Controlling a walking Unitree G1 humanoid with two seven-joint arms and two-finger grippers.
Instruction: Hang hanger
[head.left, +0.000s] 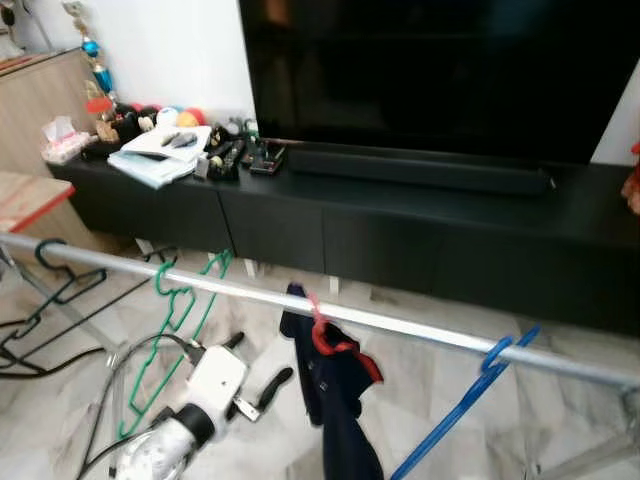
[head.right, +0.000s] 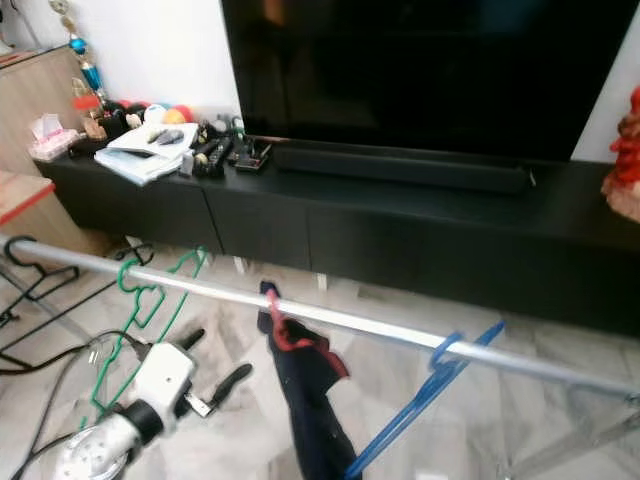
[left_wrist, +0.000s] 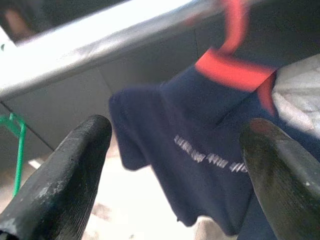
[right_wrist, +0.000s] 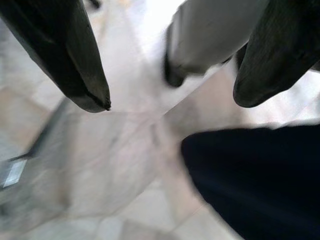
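Note:
A silver rail (head.left: 400, 325) runs across in front of me. On it hang a black hanger (head.left: 50, 262), a green hanger (head.left: 172, 300), a red hanger (head.left: 322, 330) carrying a navy shirt (head.left: 340, 400), and a blue hanger (head.left: 470, 400). My left gripper (head.left: 262, 362) sits low, below the rail between the green hanger and the shirt, open and holding nothing. The left wrist view looks between its fingers (left_wrist: 65, 175) at the navy shirt (left_wrist: 200, 150) and the rail (left_wrist: 100, 45). My right gripper (right_wrist: 172, 100) is open over the floor, above a dark cloth (right_wrist: 260, 180).
A long black TV cabinet (head.left: 400, 230) with a large TV (head.left: 440, 70) stands behind the rail. Papers, remotes and small items (head.left: 170, 150) crowd its left end. A wooden table (head.left: 25, 200) and cables (head.left: 30, 350) are at the left on the marble floor.

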